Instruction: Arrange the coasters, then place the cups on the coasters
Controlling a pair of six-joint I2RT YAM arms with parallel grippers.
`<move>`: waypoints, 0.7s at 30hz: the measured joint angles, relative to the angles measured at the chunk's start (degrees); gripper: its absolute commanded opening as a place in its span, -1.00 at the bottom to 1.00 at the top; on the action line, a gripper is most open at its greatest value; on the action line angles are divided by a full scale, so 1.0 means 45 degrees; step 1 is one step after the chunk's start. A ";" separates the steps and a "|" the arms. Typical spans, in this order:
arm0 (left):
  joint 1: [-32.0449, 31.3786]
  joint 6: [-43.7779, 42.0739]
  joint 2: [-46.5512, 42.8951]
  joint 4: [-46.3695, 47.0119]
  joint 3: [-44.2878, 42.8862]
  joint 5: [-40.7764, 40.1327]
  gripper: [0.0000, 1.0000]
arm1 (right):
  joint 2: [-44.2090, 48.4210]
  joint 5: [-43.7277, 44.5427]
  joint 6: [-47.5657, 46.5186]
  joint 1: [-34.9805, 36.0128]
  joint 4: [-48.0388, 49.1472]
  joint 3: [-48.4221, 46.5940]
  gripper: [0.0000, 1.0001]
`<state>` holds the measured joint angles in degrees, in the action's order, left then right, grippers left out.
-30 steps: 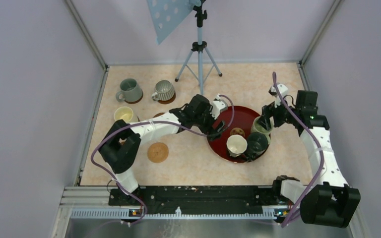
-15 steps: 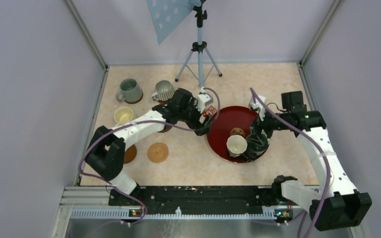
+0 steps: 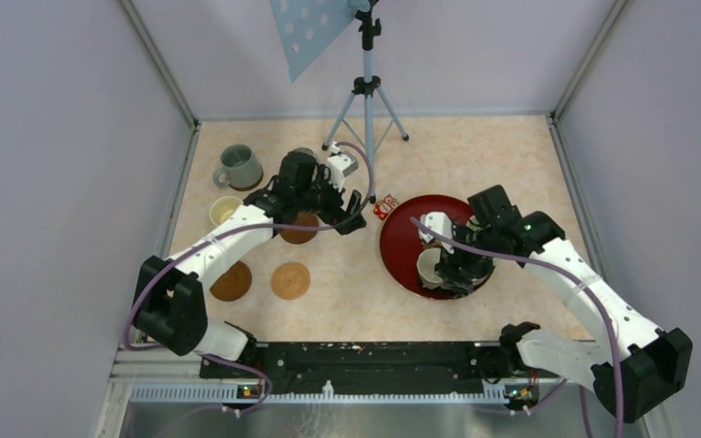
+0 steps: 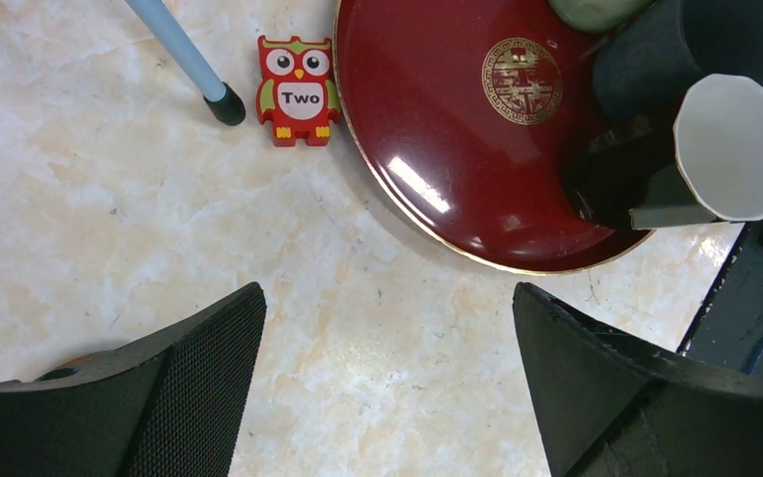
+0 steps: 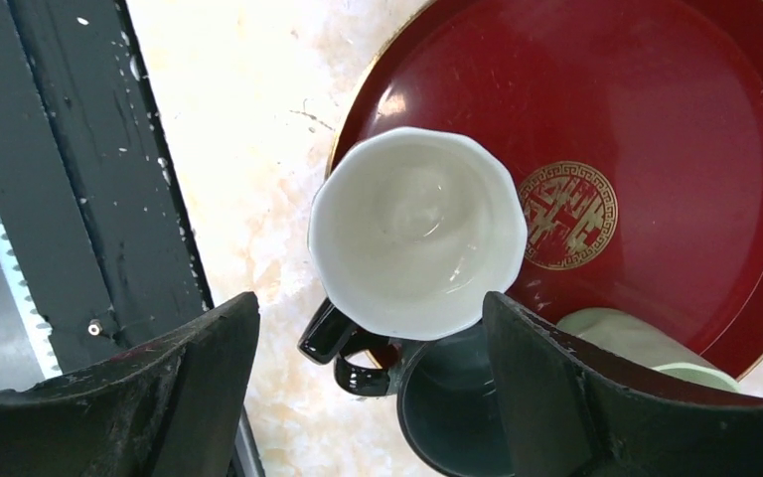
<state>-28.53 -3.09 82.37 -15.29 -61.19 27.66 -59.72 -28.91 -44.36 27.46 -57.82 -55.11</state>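
Note:
On the red tray stand a white cup, a dark teal cup and a pale green cup, close together. My right gripper hangs open above the white cup's near rim and the dark cup's handle, holding nothing. My left gripper is open over bare table left of the tray. Bare coasters lie at the left, the middle and partly under my left arm. A grey-green cup and a cream cup stand at the far left.
A red owl block marked "Two" lies just left of the tray. A tripod stands at the back, one foot beside the owl. The arms' black base rail runs along the near edge.
My left arm has drawn back leftward from the tray toward the coasters. My right gripper has moved from the tray's right side to over the white and dark cups, opening wider.

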 measured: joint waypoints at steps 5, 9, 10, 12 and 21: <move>0.0058 0.0000 -0.0034 -0.0058 0.0170 0.0015 0.98 | -0.0102 0.0690 0.0063 0.0194 0.0253 0.0223 0.64; 0.0083 0.0000 -0.0034 -0.0131 0.0223 0.0034 0.97 | -0.0233 0.1137 0.0136 0.0350 0.0515 0.0442 0.64; 0.0083 0.0000 -0.0034 -0.0131 0.0223 0.0049 0.97 | -0.0282 0.1195 0.0151 0.0374 0.0583 0.0495 0.64; 0.0087 0.0000 -0.0034 -0.0141 0.0223 0.0058 0.97 | -0.0398 0.1307 0.0204 0.0437 0.0656 0.0539 0.64; 0.0277 0.0000 -0.0034 -0.0199 0.0223 0.0146 0.97 | -0.0602 0.1972 0.0379 0.0826 0.1457 0.0758 0.64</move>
<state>-27.29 -3.09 82.21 -16.19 -60.18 28.32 -62.43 -20.03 -42.65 31.18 -51.27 -51.70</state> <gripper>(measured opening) 0.987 0.819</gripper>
